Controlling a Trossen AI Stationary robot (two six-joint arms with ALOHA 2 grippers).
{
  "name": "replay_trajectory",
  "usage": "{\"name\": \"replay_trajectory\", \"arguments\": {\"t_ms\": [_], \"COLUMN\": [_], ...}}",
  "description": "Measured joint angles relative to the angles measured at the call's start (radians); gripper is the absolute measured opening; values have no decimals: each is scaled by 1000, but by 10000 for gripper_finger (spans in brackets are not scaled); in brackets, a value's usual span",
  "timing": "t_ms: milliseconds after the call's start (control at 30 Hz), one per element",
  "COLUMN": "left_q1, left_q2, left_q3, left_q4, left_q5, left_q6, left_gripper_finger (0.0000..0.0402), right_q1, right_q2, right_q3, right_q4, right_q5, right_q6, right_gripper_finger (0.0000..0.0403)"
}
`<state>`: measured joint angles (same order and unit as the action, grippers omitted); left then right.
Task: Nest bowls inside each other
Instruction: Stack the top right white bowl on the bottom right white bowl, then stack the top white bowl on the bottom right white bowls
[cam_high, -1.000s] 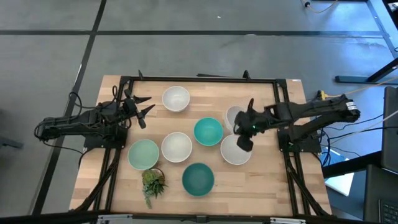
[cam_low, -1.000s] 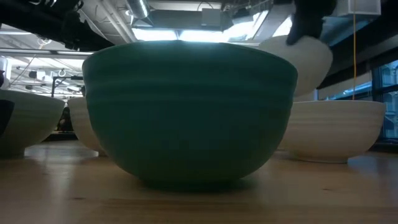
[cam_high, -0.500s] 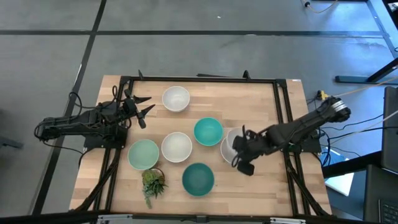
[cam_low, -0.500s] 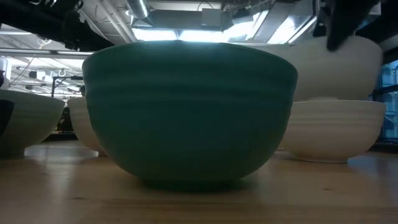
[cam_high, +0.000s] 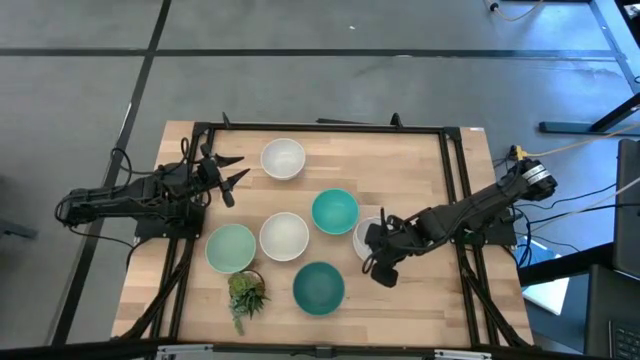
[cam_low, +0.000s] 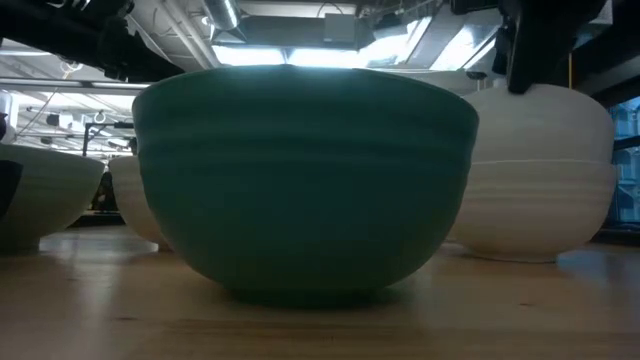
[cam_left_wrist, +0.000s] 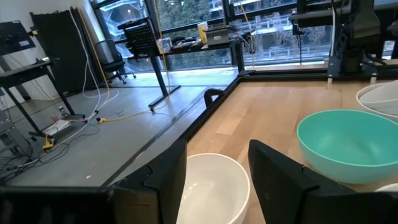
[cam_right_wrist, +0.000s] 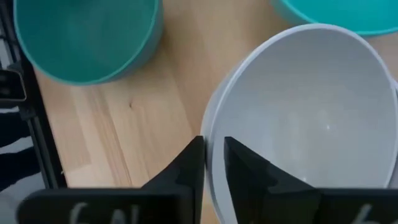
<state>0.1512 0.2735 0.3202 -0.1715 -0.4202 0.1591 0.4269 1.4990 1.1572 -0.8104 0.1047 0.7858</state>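
Note:
Two white bowls (cam_high: 366, 236) are stacked right of centre; in the low view the upper bowl (cam_low: 545, 125) stands in the lower bowl (cam_low: 540, 215). My right gripper (cam_high: 378, 258) is opening at the upper one's rim. Resting on their bases are a teal bowl (cam_high: 334, 211), a dark teal bowl (cam_high: 319, 287), a mint bowl (cam_high: 231, 248), a white bowl (cam_high: 284, 236) and a far white bowl (cam_high: 283, 158). My left gripper (cam_high: 226, 176) waits open near the table's left edge, pointing at that far white bowl (cam_left_wrist: 214, 183). My right gripper is letting go of the upper white bowl at the near part of its rim (cam_right_wrist: 210, 140). One finger (cam_right_wrist: 249, 177) is inside the bowl and the other finger (cam_right_wrist: 185, 168) outside, coming from above and slanting down. The bowl sits level in the lower white bowl's mouth.
A small potted plant (cam_high: 246, 293) stands near the near edge, between the mint and dark teal bowls. A black frame (cam_high: 320, 128) runs round the table. Bare wood lies along the far right part and the near right corner.
My right gripper has carried the white bowl from above the table's right middle toward the near edge and down. The bowl was raised and tilted; now it is level inside the other white bowl. The gripper has begun to let go.

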Motion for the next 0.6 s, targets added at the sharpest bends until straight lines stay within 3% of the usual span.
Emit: {"name": "replay_trajectory", "arguments": {"t_ms": [133,267,600], "left_q1": [0,0,0], "left_q2": [0,0,0], "left_q3": [0,0,0], "left_q4": [0,0,0], "left_q5": [0,0,0], "left_q6": [0,1,1], "left_gripper_finger": [167,167,167], "right_q1": [-12,-12,-12], "right_q2": [0,0,0], "right_q3": [0,0,-1], "right_q4": [0,5,139], "right_q5": [9,84,87], "right_q6": [-5,-2,24], "right_gripper_finger": [75,77,79]}}
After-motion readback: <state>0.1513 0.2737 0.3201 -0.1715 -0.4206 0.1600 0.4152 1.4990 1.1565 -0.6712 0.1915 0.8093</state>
